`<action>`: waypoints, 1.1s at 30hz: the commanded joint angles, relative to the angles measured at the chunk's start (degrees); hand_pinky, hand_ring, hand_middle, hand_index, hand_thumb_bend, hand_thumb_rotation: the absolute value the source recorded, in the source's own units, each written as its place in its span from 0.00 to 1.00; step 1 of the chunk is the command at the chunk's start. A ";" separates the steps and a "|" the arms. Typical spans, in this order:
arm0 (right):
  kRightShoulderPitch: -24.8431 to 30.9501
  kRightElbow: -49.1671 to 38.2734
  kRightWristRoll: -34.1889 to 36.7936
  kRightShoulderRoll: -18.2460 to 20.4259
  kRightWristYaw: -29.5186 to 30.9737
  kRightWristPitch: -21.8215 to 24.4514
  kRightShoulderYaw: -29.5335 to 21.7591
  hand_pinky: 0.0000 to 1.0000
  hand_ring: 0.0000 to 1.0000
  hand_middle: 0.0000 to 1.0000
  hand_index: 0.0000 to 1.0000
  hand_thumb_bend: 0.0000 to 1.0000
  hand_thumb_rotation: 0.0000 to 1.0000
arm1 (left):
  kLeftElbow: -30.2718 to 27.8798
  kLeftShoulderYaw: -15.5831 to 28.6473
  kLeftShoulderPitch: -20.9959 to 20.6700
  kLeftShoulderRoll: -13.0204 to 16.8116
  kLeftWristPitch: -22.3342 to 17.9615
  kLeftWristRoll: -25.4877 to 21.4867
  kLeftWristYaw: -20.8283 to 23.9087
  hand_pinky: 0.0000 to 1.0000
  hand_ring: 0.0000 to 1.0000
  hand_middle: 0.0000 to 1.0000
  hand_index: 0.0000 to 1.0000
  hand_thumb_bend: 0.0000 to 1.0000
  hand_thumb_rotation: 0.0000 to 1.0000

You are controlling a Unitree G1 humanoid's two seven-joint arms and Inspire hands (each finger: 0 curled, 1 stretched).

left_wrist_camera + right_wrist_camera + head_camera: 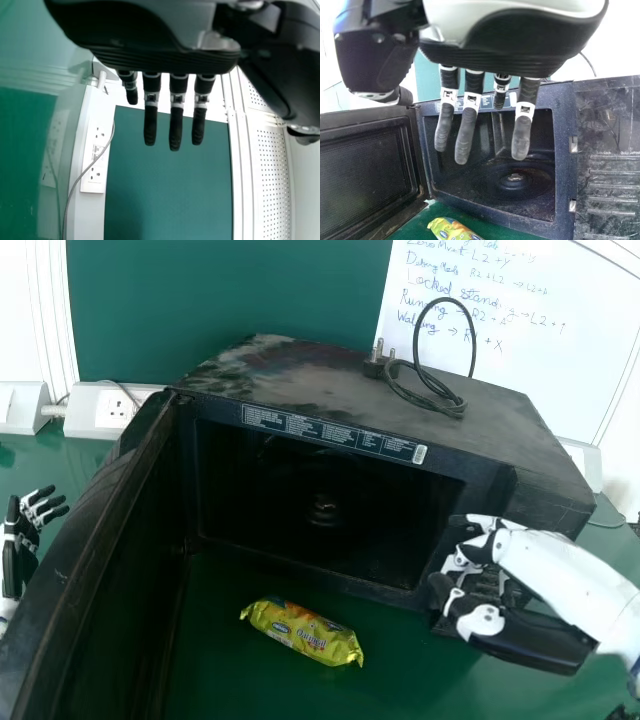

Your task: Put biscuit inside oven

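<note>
Right robot hand (528, 562) is held open in front of the oven (490, 410), with fingers extended and nothing grasped. The left robot hand (13, 555) is held open and empty beyond the swung-out oven door (88, 520). The yellow biscuit packet (303, 631) is laid on the tabletop (225, 680), just outside the oven's opening. A coiled cable (452, 408) is seen on the oven's top.

Biscuit packet (302, 631) on the table (420, 665) before the oven (490, 475), power cord (435, 383) on top, door (85, 540) at left.
</note>
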 commanded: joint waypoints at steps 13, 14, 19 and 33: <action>-0.65 -0.38 2.54 -1.40 2.58 2.39 -1.45 0.45 0.55 0.57 0.61 0.71 0.13 | -0.65 0.42 0.76 0.09 -0.08 -0.34 -0.07 0.65 0.69 0.70 0.73 0.49 0.51; -0.61 -0.40 2.46 -1.87 3.20 2.80 -1.65 0.50 0.60 0.62 0.65 0.79 0.17 | -0.47 0.44 0.74 0.10 -0.40 -0.13 -0.03 0.64 0.69 0.70 0.73 0.49 0.51; -0.66 -0.54 1.71 -3.08 4.33 3.86 -1.53 0.64 0.75 0.80 0.84 0.95 0.28 | -0.87 0.20 0.86 -0.24 -0.45 0.18 0.27 0.64 0.69 0.70 0.73 0.49 0.51; -1.59 -0.55 -3.99 -9.30 -8.68 3.21 13.60 0.82 0.89 0.91 0.93 0.97 0.32 | -2.06 -0.58 1.15 -1.38 -0.89 1.74 1.25 0.64 0.69 0.70 0.73 0.50 0.52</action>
